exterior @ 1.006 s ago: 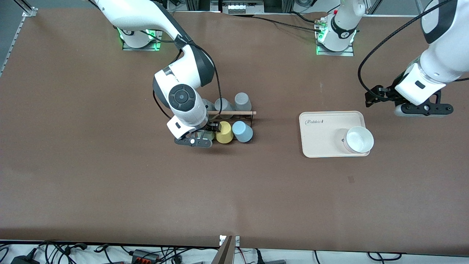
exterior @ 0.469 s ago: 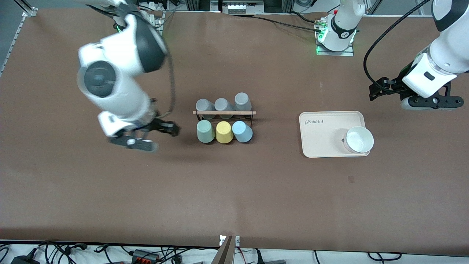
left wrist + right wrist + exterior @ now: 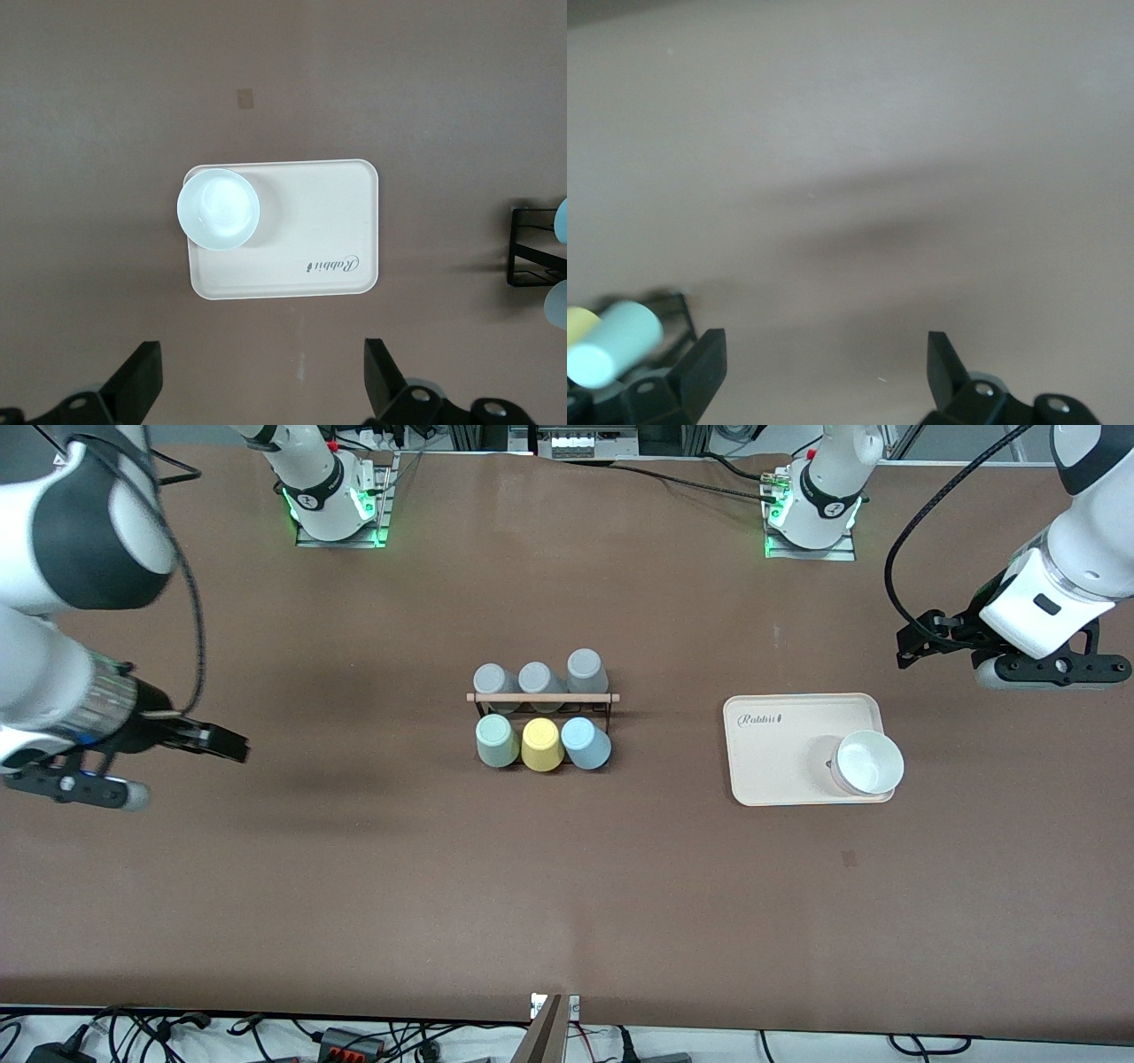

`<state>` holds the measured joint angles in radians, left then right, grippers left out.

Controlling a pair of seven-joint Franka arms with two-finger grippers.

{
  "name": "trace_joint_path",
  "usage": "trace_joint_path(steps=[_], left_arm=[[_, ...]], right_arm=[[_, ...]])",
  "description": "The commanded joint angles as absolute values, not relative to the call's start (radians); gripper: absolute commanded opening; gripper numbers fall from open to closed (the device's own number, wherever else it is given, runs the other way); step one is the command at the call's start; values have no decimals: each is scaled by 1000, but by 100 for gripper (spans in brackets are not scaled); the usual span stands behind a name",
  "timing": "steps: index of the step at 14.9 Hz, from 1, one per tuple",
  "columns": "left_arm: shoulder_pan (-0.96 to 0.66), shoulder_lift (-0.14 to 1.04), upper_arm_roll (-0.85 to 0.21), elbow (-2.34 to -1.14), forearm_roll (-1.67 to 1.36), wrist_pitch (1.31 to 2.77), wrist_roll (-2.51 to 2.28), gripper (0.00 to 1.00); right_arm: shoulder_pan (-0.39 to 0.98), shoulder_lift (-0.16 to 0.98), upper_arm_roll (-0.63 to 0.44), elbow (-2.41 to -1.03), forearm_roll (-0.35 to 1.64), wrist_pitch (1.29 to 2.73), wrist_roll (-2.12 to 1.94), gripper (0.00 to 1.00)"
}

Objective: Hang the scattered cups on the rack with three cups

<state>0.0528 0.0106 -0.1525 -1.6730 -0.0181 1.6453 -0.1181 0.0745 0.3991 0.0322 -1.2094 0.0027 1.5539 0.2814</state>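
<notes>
The black wire rack with a wooden rod stands mid-table. The mint green cup and the light blue cup sit on its row nearer the front camera, with a yellow cup between them. Three grey cups fill the farther row. My right gripper is open and empty, over bare table toward the right arm's end; its wrist view catches the mint cup. My left gripper is open and empty, over the table beside the tray.
A cream rectangular tray lies toward the left arm's end, with a white bowl on the corner nearer the front camera. Both show in the left wrist view, the tray and the bowl. The table's front edge carries cables.
My right gripper has let go of the mint green cup at the rack and swung away toward the right arm's end. The left gripper has drifted slightly away from the tray.
</notes>
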Motion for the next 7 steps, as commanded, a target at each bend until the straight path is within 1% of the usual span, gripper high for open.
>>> trace_joint_path(steps=[1,5,7], left_arm=[[58,32,-152,-1638,-37,1647,-117,100],[58,31,-150,-1638,-32,1651,-114,100],[60,29,-149,-1638,-34,1643,-114,100]], right_arm=[[26,304,49,-1297,-2,1543,212,100],[21,123,49,-1533,-5,1664,212,100],[23,57,49,-1629,-15,1730,212,100]])
